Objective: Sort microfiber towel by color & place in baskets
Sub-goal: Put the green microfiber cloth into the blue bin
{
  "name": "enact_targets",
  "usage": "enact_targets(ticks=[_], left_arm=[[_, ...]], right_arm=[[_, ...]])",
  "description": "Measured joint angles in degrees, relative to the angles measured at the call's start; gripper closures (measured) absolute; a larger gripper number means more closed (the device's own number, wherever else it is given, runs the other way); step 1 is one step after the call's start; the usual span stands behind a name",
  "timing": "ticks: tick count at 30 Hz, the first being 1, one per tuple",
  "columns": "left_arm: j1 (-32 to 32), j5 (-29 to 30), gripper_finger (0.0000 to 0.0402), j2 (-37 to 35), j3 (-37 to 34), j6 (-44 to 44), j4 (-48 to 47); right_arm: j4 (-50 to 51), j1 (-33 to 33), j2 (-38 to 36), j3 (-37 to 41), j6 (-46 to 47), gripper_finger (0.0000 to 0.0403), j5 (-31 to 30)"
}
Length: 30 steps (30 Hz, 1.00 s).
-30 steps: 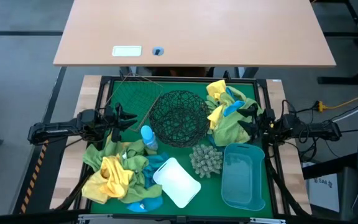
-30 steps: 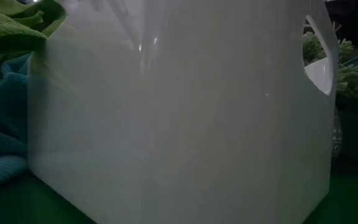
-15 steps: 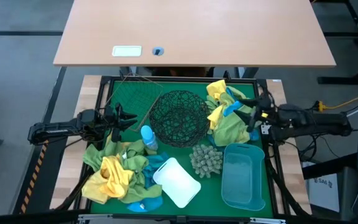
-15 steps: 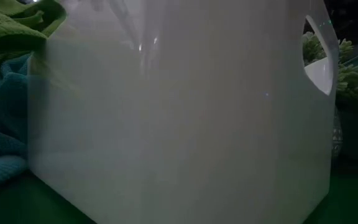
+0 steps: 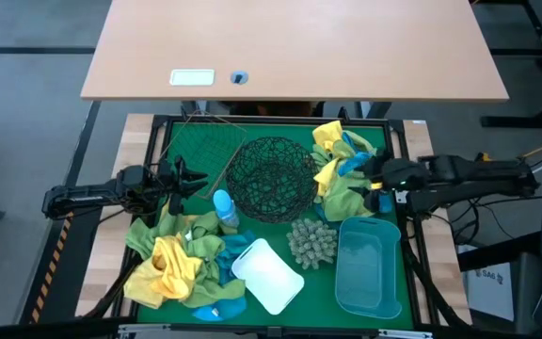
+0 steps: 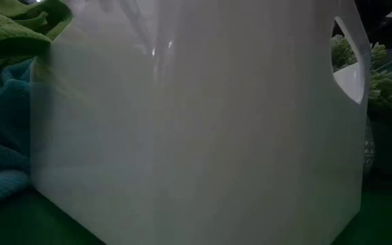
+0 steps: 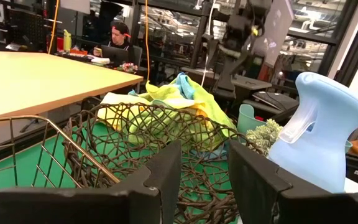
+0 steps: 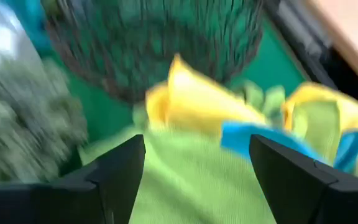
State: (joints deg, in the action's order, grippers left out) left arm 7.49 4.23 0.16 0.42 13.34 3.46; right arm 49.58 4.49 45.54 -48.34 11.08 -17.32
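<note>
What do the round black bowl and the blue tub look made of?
The round black bowl: looks like thin dark wire, matte, woven in an open mesh you can see through. The blue tub: probably moulded plastic, translucent, smooth, with rounded corners.

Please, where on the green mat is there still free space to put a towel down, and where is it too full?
Bare green mat shows between the thin wire basket and the left end effector. A narrow strip runs between the round mesh bowl and spiky ball. It is crowded around both towel piles, the white tub and blue tub.
</note>
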Motion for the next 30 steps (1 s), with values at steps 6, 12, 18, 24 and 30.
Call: enact_targets(ticks=[6, 12, 18, 24, 30], left_arm=[[-0.02, 0.0, 0.0278, -0.02, 0.0, 0.0, -0.02], [0.0, 0.0, 0.0278, -0.01, -0.01, 0.0, -0.02], [-0.02, 0.0, 0.0278, -0.01, 0.0, 0.0, -0.02], [0.0, 0.0, 0.0278, -0.02, 0.01, 0.0, -0.02], [-0.02, 0.02, 0.0278, -0.01, 0.0, 0.0, -0.02]], right_arm=[[7.89, 0.0, 5.79, 0.04, -1.94, 0.0114, -0.64], [11.36, 0.0, 10.58, 0.07, -2.78, 0.0114, -4.68], [11.89, -0.02, 14.5, 0.07, -2.85, 0.0123, -7.27], [12.0, 0.0, 16.28, 0.07, -2.85, 0.0214, -4.09], [11.94, 0.0, 16.07, 0.07, -2.85, 0.0341, -4.08]])
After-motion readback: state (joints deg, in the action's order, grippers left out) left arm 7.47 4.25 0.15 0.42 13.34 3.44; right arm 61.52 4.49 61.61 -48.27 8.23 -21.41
